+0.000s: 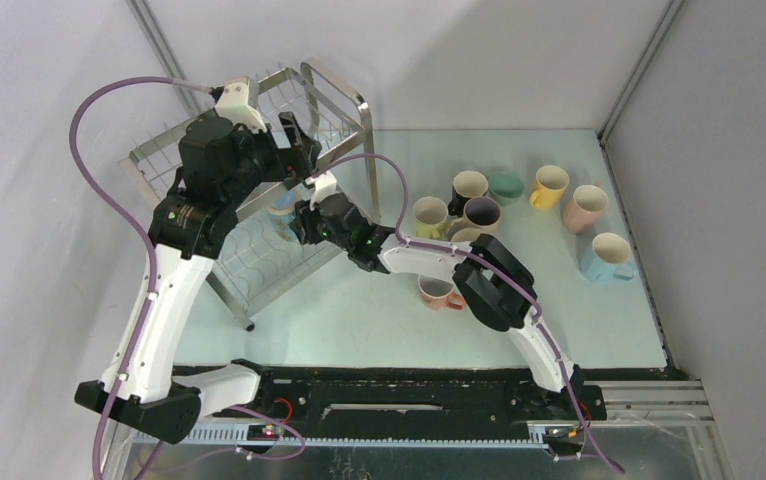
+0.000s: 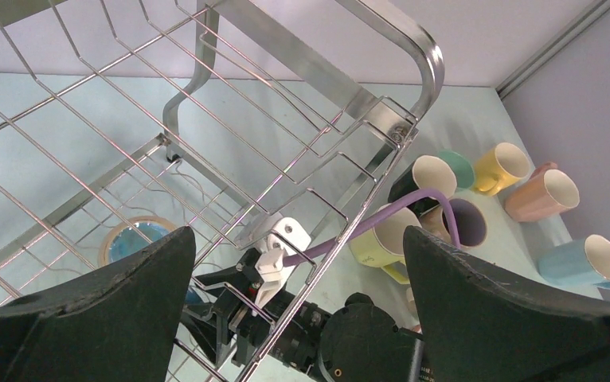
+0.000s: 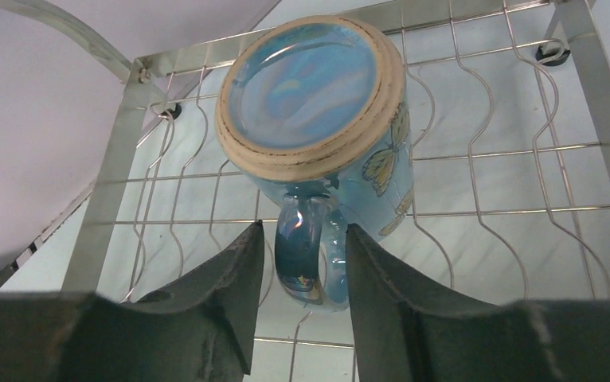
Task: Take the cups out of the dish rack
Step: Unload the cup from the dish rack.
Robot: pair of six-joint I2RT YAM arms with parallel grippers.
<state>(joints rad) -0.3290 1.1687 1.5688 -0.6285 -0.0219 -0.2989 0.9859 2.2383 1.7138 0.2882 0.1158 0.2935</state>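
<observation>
A blue mug (image 3: 310, 95) with butterfly prints sits upside down on the lower tier of the steel dish rack (image 3: 119, 151), handle (image 3: 306, 255) towards me. My right gripper (image 3: 306, 231) is open and straddles that handle, with a gap showing on the left side. From above, the right gripper (image 1: 294, 222) reaches into the dish rack (image 1: 344, 90) beside the blue mug (image 1: 281, 208). My left gripper (image 1: 304, 140) hovers wide open over the rack's upper tier with nothing in it. In the left wrist view the left gripper (image 2: 298, 239) looks down through the wires at the blue mug (image 2: 130, 239).
Several cups stand on the table right of the rack: lime (image 1: 429, 215), black (image 1: 467, 186), green (image 1: 505, 186), yellow (image 1: 548, 186), pink (image 1: 585, 208) and light blue (image 1: 609, 256). A salmon-pink cup (image 1: 439, 293) lies under my right arm. A purple cable (image 2: 397, 207) crosses the rack.
</observation>
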